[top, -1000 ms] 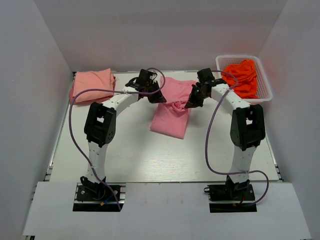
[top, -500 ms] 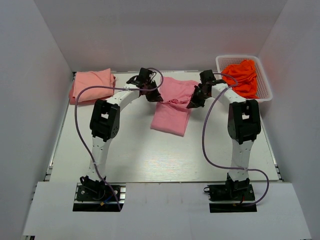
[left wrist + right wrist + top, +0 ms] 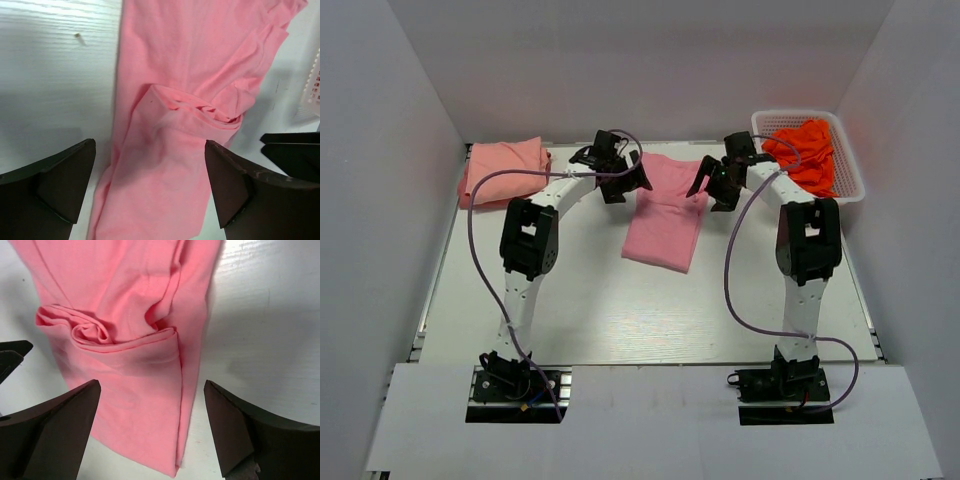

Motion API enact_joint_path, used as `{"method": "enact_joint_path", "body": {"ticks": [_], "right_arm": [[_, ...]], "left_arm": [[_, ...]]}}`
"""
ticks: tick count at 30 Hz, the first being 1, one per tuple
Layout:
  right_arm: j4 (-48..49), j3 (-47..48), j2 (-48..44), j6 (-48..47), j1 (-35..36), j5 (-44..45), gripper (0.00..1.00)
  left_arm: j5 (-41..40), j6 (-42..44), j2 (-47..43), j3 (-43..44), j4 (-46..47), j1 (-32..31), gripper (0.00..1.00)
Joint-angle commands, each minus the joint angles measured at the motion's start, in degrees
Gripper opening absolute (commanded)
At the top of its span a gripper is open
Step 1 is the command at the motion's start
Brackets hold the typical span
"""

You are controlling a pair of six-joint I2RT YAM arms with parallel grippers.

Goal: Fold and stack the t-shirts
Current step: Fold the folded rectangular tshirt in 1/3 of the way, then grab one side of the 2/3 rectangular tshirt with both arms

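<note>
"While the left pincer (image 3: 149, 145) gapes wide, gripping nothing, what about the right pincer (image 3: 151, 384)?"

"Equally spread and empty. Between and under them lies the rose pink shirt (image 3: 665, 230), folded long on the worktop (image 3: 600, 310), its far end rumpled. The salmon shirt (image 3: 505, 170) sits folded in the far left corner, well apart."

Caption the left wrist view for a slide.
Open left gripper hovers above a partly folded rose-pink cotton t-shirt on the white table.

rose shirt (image 3: 165, 75) cropped top and bottom, basket (image 3: 314, 82) cropped
</note>
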Motion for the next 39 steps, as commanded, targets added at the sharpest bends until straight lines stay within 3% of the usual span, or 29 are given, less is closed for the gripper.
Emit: {"method": "enact_joint_path", "body": {"ticks": [1, 4, 5, 8, 12, 15, 21, 22, 26, 29, 30, 31, 32, 34, 35, 36, 39], "right_arm": [[0.2, -0.2, -5.9, -4.8, 0.5, 1.2, 0.90], [0.8, -5.0, -11.3, -5.2, 0.6, -0.9, 0.90], [1.6, -12.3, -12.7, -5.3, 0.9, -2.8, 0.90], [4.1, -23.2, -21.1, -4.2, 1.9, -6.3, 0.90], [9.1, -34.1, -24.6, -1.5, 3.3, -10.1, 0.90], [10.5, -36.0, -23.9, -0.4, 5.1, -11.4, 0.90], [15.1, -39.7, -22.0, 3.0, 7.5, -11.6, 0.90], [15.2, -40.5, -21.7, 4.4, 7.4, -11.8, 0.88], [16.7, -41.8, -19.8, 5.9, 7.8, -10.6, 0.73], [17.5, -42.4, -18.3, 6.5, 7.9, -10.0, 0.59], [18.0, -42.8, -18.1, 6.7, 8.0, -9.9, 0.50], [18.4, -43.1, -18.1, 7.4, 8.1, -9.8, 0.47], [19.5, -43.6, -18.3, 7.7, 8.2, -9.9, 0.42], [20.4, -44.2, -18.7, 8.2, 8.1, -8.6, 0.25], [20.4, -44.3, -19.1, 8.3, 8.1, -8.6, 0.17], [20.1, -44.5, -19.5, 8.4, 8.1, -8.3, 0.00], [17.8, -45.4, -24.0, 6.6, 8.5, -7.5, 0.00]], "left_arm": [[-2.8, 1.7, -9.9, -2.4, -3.0, 0.7, 1.00], [-3.4, 2.4, -14.7, -10.1, -3.5, 0.7, 1.00], [-3.4, 3.2, -17.7, -14.7, -3.5, 0.1, 1.00], [-2.3, 3.8, -21.7, -24.6, -2.2, -1.2, 1.00], [0.3, 3.8, -25.0, -34.4, 2.8, -1.2, 1.00], [3.3, 3.8, -25.6, -37.9, 5.2, -1.2, 0.94], [5.2, 3.8, -22.9, -40.4, 6.5, -2.3, 0.66], [5.2, 3.8, -22.9, -41.0, 7.0, -2.3, 0.59], [6.0, 3.2, -22.9, -43.2, 8.9, -3.5, 0.47], [6.6, 2.5, -22.9, -44.6, 10.0, -4.0, 0.37], [6.6, 2.5, -22.2, -44.6, 10.0, -4.0, 0.33], [6.6, 1.9, -21.7, -44.6, 10.0, -4.0, 0.27], [6.6, 1.8, -21.7, -44.6, 10.0, -4.0, 0.13], [6.6, 1.3, -21.7, -44.6, 9.4, -4.5, 0.00], [6.6, 1.3, -21.7, -44.6, 8.7, -4.5, 0.00], [6.6, 1.3, -22.3, -44.6, 8.1, -4.5, 0.00], [6.6, 1.3, -26.6, -46.1, 5.2, -5.0, 0.00]]}}
